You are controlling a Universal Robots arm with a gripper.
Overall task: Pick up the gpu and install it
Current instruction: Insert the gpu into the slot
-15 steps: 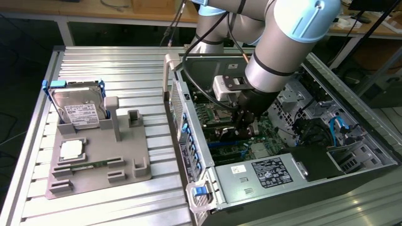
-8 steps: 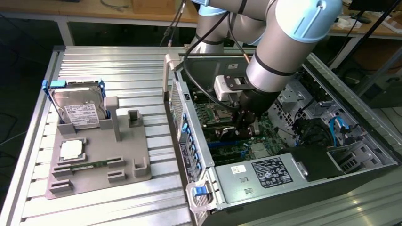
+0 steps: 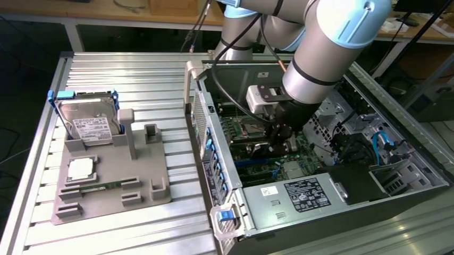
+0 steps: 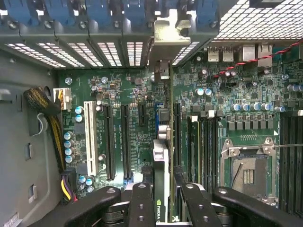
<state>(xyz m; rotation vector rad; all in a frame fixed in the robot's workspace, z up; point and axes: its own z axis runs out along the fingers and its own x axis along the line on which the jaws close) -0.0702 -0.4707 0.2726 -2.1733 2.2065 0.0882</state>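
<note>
Tabletop [image 3: 142,228] of ribbed metal lies nearest, and on it, toward the exterior view's left, sits a grey tray [image 3: 106,204]. A memory stick [image 3: 95,186] stands on edge in the tray, a processor [image 3: 82,168] just behind it, and farther back a hard drive [image 3: 89,127] stands propped on edge in its blue frame.

Beside the tray, on the exterior view's right, a case [image 3: 206,114] lies open, with the power supply [image 3: 305,194] at its near end. Past that, the gripper [image 3: 282,142] is down inside the case, just above the motherboard [image 3: 241,127].

In the wrist view the gripper [image 4: 164,189] is clenched on the gpu [image 4: 161,208], a finger [image 4: 142,203] pressed to each side. The card stands edge-on to the motherboard [image 4: 123,94], between the long expansion slots and the memory slots, near the empty socket [image 4: 246,175]. Its bracket [image 4: 165,33] reaches the row of rear openings. Whether the card is fully seated, I cannot tell.

Farthest back, the arm [image 3: 326,48] rises out of the case.
</note>
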